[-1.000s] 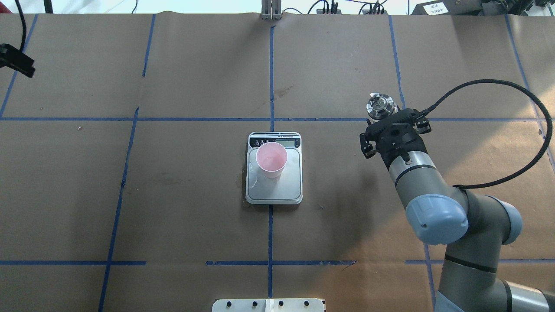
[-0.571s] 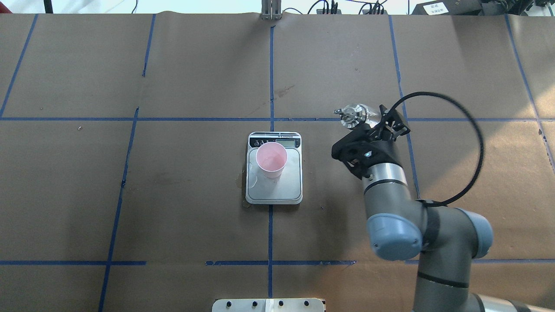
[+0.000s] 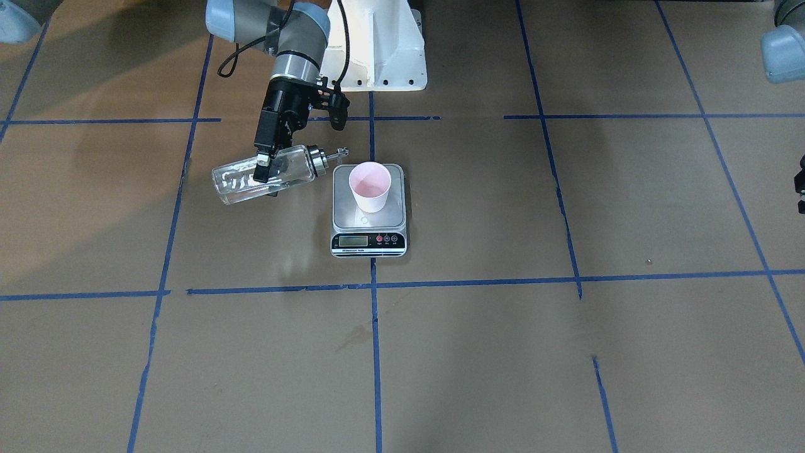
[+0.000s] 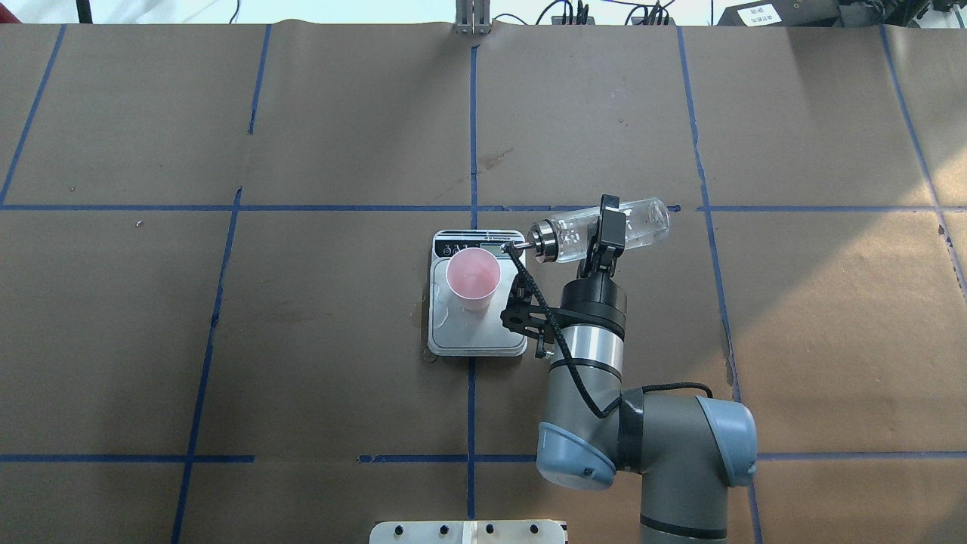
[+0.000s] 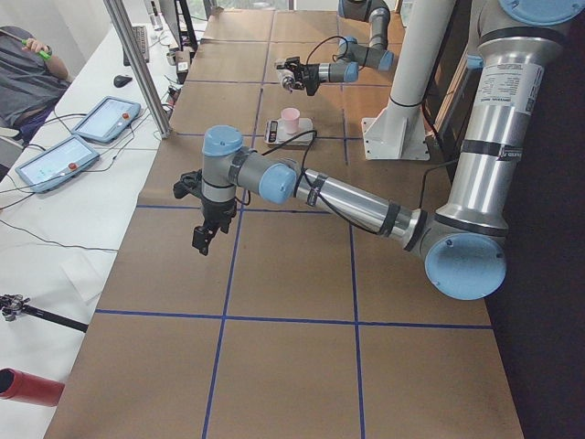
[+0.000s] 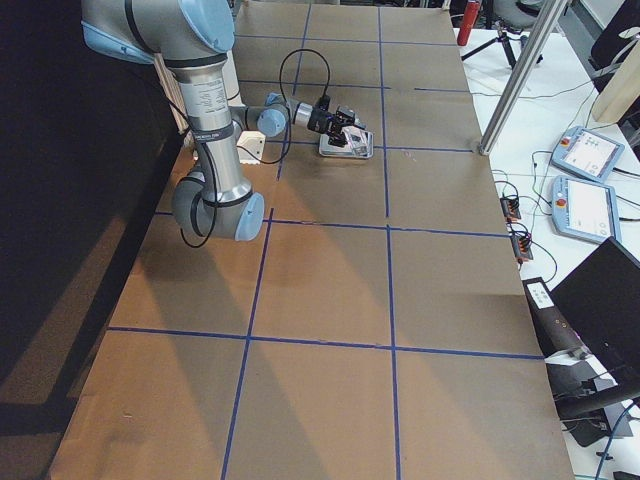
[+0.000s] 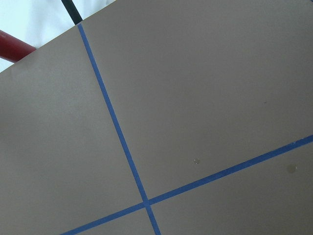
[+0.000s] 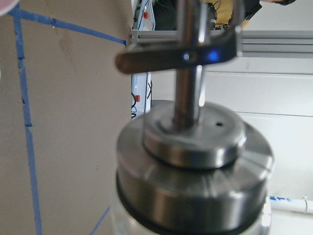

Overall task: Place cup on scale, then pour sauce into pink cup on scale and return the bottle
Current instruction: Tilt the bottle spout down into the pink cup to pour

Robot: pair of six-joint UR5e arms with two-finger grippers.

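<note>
I have the bottle (image 4: 642, 217) pinched in the right claw (image 4: 606, 236), its two fingers pressed on the clear glass body about halfway along. The bottle is off the table (image 4: 302, 355) and tipped nearly flat, base pointing away from the scale (image 4: 491, 332) and spout (image 4: 520, 245) pointing towards it. The spout tip reaches the scale's edge on my right-arm side but stops short of the cup (image 4: 473, 279), so the two are near, not touching. Through the glass I see only bright glints. The sauce is colourless, and I cannot tell how much of it sits inside. On the right wrist view the silver collar (image 8: 195, 171) and the spout stem fill the picture, blurred.

The cup stands upright on the steel platform, towards the end with the black display strip, its pink inside facing up. I cannot make out a liquid level in it. A faint curved glint lies on the platform beside the cup's foot, and I cannot say whether it is wet.

The left claw (image 5: 203, 240) hangs over the table well away from the scale, and it is spread wide open. Its wrist camera shows mostly brown table paper crossed by blue tape lines (image 7: 117, 132).
</note>
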